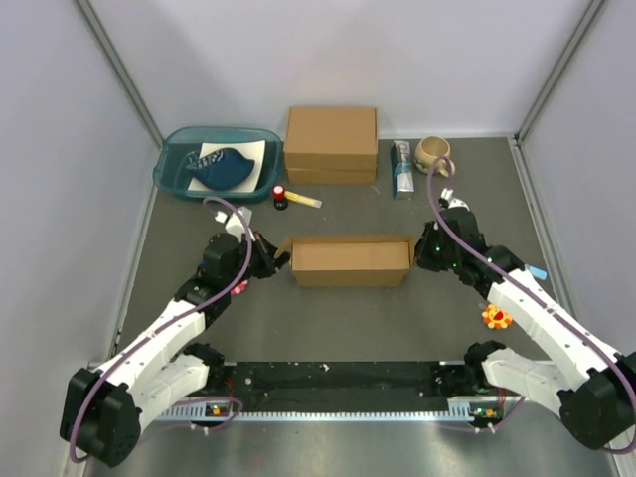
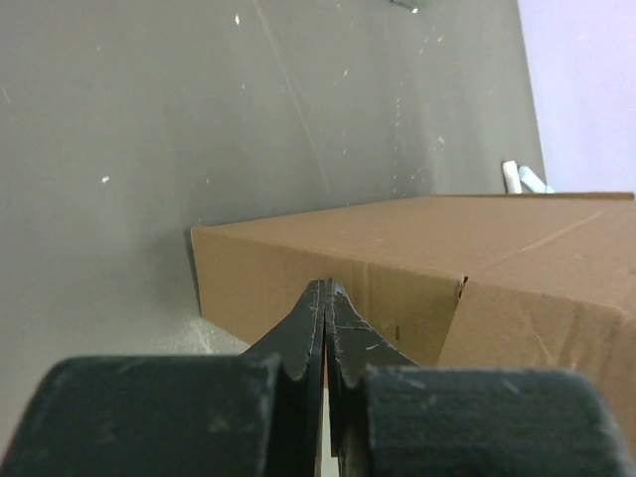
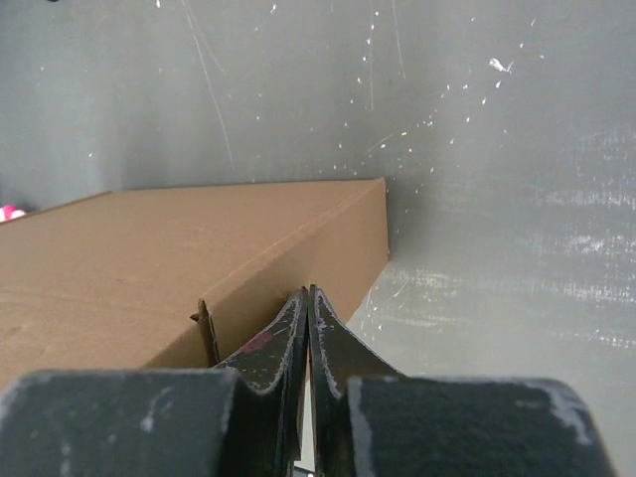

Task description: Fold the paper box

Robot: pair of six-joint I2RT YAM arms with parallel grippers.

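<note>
The paper box (image 1: 352, 259) lies in the middle of the table, a shallow brown mailer not yet folded into a closed rectangular shape. My left gripper (image 1: 278, 260) is shut with nothing in it, its tips against the box's left end wall (image 2: 298, 278). My right gripper (image 1: 420, 250) is also shut and holds nothing, its tips pressed to the box's right end wall (image 3: 318, 258). In the left wrist view the shut fingertips (image 2: 320, 298) meet the cardboard beside a flap seam. A similar flap edge shows left of the shut fingertips (image 3: 298, 308) in the right wrist view.
Behind the paper box stands a thicker brown cardboard box (image 1: 331, 144). A teal tray (image 1: 169, 171) holding a dark blue item sits at the back left, a small red-capped object (image 1: 281, 196) in front of it. At the back right are a tube (image 1: 401, 167) and a mug (image 1: 433, 154). An orange toy (image 1: 495, 318) lies at right.
</note>
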